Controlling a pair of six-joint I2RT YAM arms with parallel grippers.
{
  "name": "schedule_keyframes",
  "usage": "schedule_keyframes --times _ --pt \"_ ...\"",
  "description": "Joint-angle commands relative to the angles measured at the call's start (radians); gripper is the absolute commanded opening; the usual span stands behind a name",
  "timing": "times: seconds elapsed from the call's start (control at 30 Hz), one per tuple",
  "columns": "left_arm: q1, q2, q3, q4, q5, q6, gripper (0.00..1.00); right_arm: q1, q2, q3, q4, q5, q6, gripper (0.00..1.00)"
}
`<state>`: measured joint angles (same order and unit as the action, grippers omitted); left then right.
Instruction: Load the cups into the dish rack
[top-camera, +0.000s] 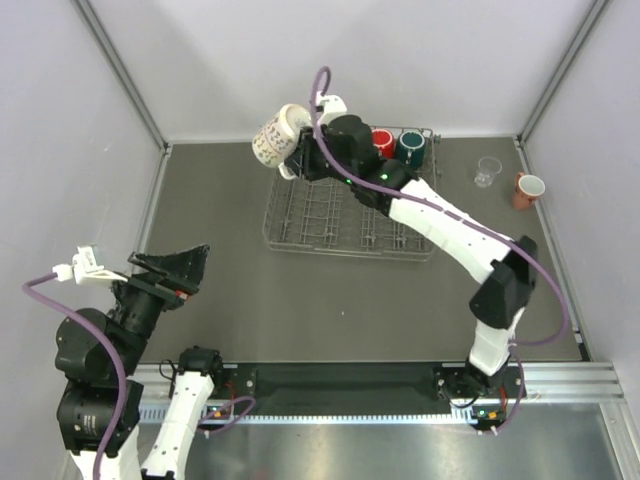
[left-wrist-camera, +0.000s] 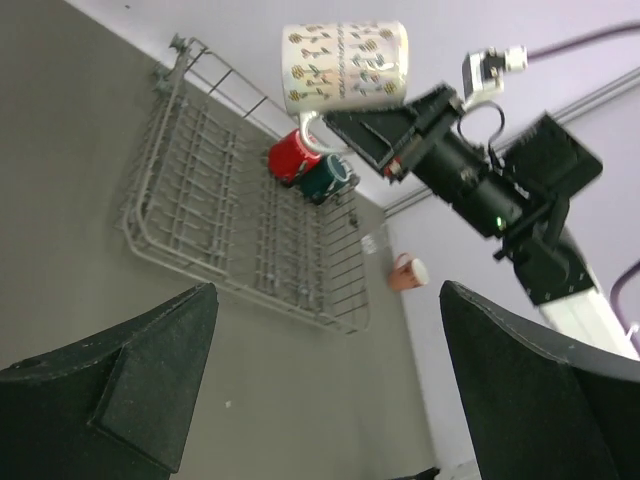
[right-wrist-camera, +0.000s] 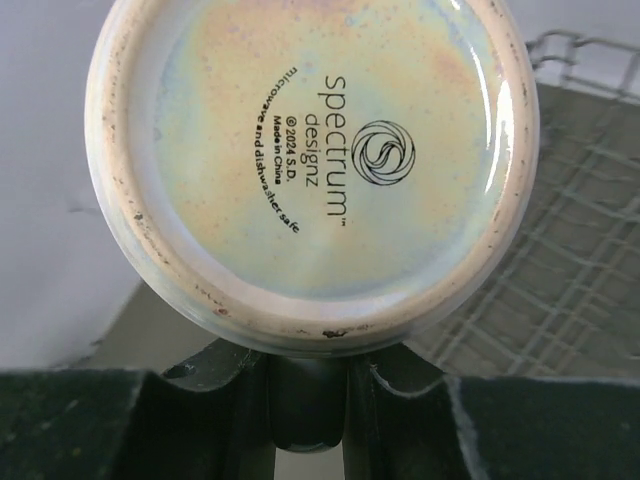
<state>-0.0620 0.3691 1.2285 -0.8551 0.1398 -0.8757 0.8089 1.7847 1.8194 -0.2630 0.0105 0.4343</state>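
My right gripper (top-camera: 303, 152) is shut on the handle of the white speckled mug (top-camera: 275, 138), holding it in the air over the far-left corner of the dish rack (top-camera: 330, 215). In the right wrist view the mug's base (right-wrist-camera: 310, 160) fills the frame, with the handle (right-wrist-camera: 308, 395) pinched between the fingers. A red mug (top-camera: 382, 142) and a dark green mug (top-camera: 411, 147) sit in the rack's far-right corner. On the table to the right stand the clear glass (top-camera: 487, 171) and the salmon-pink mug (top-camera: 527, 189). My left gripper (top-camera: 170, 265) hangs open and empty at the near left.
Grey walls close in the table on the left, back and right. The left wrist view looks across the rack (left-wrist-camera: 240, 220) to the held mug (left-wrist-camera: 345, 65), the red mug (left-wrist-camera: 292, 156), the green mug (left-wrist-camera: 328, 178) and the pink mug (left-wrist-camera: 408, 271).
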Motion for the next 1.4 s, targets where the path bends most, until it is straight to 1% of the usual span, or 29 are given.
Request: schedule_keyframes --times 0.0,0.03,0.07,0.13,0.27,0.3,0.37,0.43,0.5,0.6,0.77,0.9,1.17,1.37 --pt "-0.004 0.034 0.031 -0.048 0.012 0.15 0.97 -0.01 0.098 0.187 0.022 0.206 -0.179 0.0" --pt "-0.004 0.037 0.032 -0.053 0.017 0.162 0.97 -0.013 0.125 0.216 0.015 0.257 -0.219 0.0" --pt "-0.004 0.039 0.034 -0.064 0.018 0.185 0.97 -0.016 0.152 0.272 0.013 0.272 -0.235 0.0" --pt "-0.004 0.05 0.04 -0.074 0.026 0.207 0.97 -0.036 0.234 0.331 0.004 0.275 -0.267 0.0" --pt "-0.004 0.065 0.046 -0.097 0.023 0.262 0.97 -0.053 0.376 0.503 -0.015 0.336 -0.338 0.0" --pt "-0.004 0.074 0.051 -0.102 0.021 0.273 0.97 -0.057 0.425 0.52 -0.016 0.347 -0.347 0.0" --pt "-0.004 0.082 0.054 -0.113 0.015 0.296 0.97 -0.085 0.465 0.561 -0.015 0.355 -0.348 0.0" --pt "-0.005 0.094 0.055 -0.12 0.009 0.322 0.97 -0.115 0.524 0.581 -0.012 0.362 -0.339 0.0" --pt "-0.004 0.102 0.055 -0.125 0.003 0.339 0.97 -0.132 0.545 0.584 0.004 0.368 -0.359 0.0" --pt "-0.004 0.114 0.045 -0.125 -0.005 0.359 0.97 -0.149 0.584 0.586 0.047 0.327 -0.388 0.0" --pt "-0.004 0.122 0.02 -0.11 -0.009 0.359 0.96 -0.174 0.665 0.633 0.065 0.368 -0.402 0.0" --pt "-0.004 0.123 0.017 -0.114 -0.037 0.369 0.96 -0.203 0.7 0.636 0.099 0.379 -0.399 0.0" --pt "-0.004 0.143 -0.009 -0.088 -0.046 0.373 0.96 -0.227 0.774 0.689 0.139 0.394 -0.417 0.0" --pt "-0.004 0.145 -0.029 -0.076 -0.063 0.366 0.96 -0.24 0.795 0.689 0.163 0.388 -0.422 0.0"
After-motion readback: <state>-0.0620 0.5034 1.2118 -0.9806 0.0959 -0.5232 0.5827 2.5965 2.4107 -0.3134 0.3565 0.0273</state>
